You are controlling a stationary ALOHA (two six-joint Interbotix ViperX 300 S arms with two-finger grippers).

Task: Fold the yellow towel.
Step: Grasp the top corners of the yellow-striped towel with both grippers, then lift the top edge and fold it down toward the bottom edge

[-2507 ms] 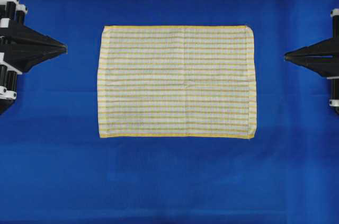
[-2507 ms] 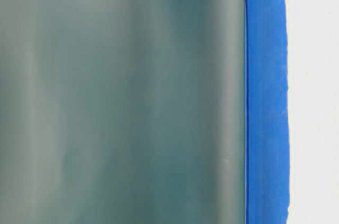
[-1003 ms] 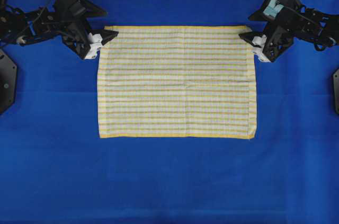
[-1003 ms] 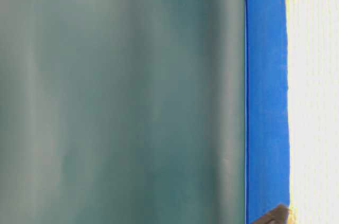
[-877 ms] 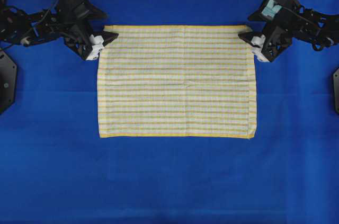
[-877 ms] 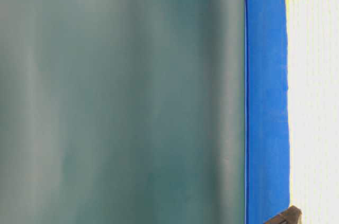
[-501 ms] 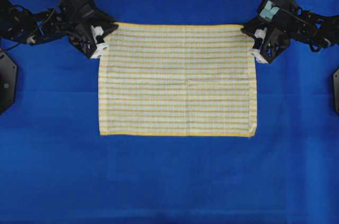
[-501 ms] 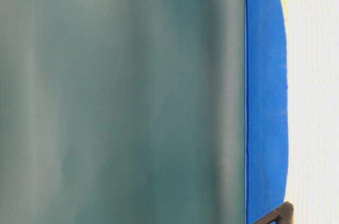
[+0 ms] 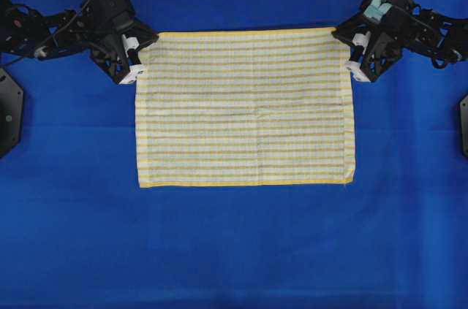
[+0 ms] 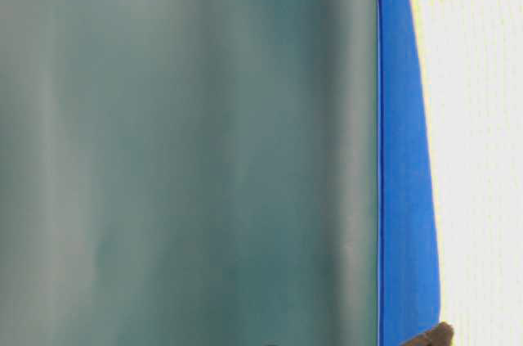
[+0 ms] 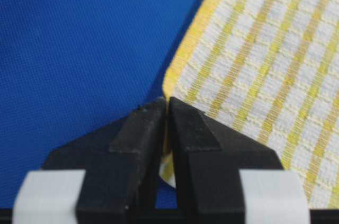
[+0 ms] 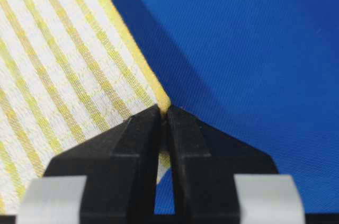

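A blue cloth (image 9: 234,250) covers the whole table and fills the overhead view from edge to edge. In the middle of it lies the yellow towel (image 9: 245,108), a white rectangle with fine yellow checks and a yellow hem, spread open with its long sides running left to right. Its near edge and most of its body rest flat on the blue cloth. Its far edge is raised a little at both ends, and the wrist views show a dark shadow under each far corner.

The left arm (image 9: 44,31) reaches in from the upper left and the right arm (image 9: 424,28) from the upper right, both black.

The left gripper (image 9: 137,52) sits at the towel's far left corner. In the left wrist view its two black fingers (image 11: 135,150) are pressed together with the yellow hemmed corner pinched between them.

The right gripper (image 9: 349,50) sits at the far right corner. In the right wrist view its fingers (image 12: 132,150) are likewise clamped tight on that corner's hem.

The table-level view shows a blurred grey-green wall (image 10: 188,150), a strip of blue and the pale towel edge.
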